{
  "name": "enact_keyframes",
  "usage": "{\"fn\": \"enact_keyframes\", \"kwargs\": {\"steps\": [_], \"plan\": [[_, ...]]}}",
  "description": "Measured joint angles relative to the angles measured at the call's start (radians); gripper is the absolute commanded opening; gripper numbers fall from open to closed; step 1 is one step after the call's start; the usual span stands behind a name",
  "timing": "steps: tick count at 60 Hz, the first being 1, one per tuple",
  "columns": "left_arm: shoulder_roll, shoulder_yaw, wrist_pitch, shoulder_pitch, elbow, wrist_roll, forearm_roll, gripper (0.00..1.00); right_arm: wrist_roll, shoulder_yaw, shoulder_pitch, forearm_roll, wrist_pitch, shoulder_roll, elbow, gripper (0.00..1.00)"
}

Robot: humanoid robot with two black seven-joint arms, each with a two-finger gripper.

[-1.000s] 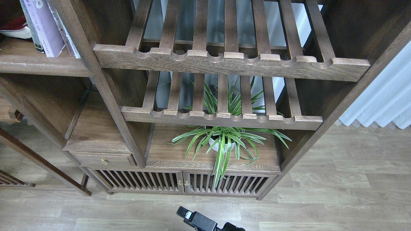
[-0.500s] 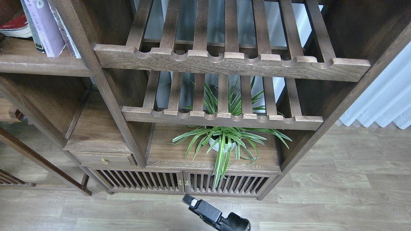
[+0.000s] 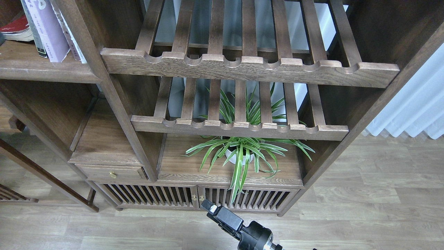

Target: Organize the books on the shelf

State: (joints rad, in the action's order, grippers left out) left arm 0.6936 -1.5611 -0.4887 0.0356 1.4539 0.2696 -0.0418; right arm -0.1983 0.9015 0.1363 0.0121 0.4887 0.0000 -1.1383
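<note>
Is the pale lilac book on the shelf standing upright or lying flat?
Standing, with a slight lean. The lilac book rests its bottom edge on the shelf, spine outward, while the red book beside it lies flat.

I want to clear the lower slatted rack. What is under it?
A spider plant in a white pot stands on the board below; the rack's front rail hides its upper leaves partly.

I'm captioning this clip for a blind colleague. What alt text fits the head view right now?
A black robot arm rises from the bottom edge in front of a dark wooden shelving unit. A pale lilac book stands with others on the shelf at upper left, beside a red book lying flat. Two slatted racks fill the centre above a potted spider plant.
</note>
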Motion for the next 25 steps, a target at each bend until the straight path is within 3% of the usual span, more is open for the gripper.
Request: {"fn": "enact_keyframes", "kwargs": {"steps": [16, 25], "plan": [[-0.136, 0.072, 0.0, -0.091, -0.006, 0.004, 0.012, 0.84, 0.002, 0.034, -0.001, 0.0, 0.0, 0.0, 0.0, 1.0], [-0.215, 0.142, 0.0, -0.118, -0.04, 0.003, 0.015, 0.96, 0.003, 0.035, -0.001, 0.001, 0.0, 0.0, 0.0, 1.0]]}}
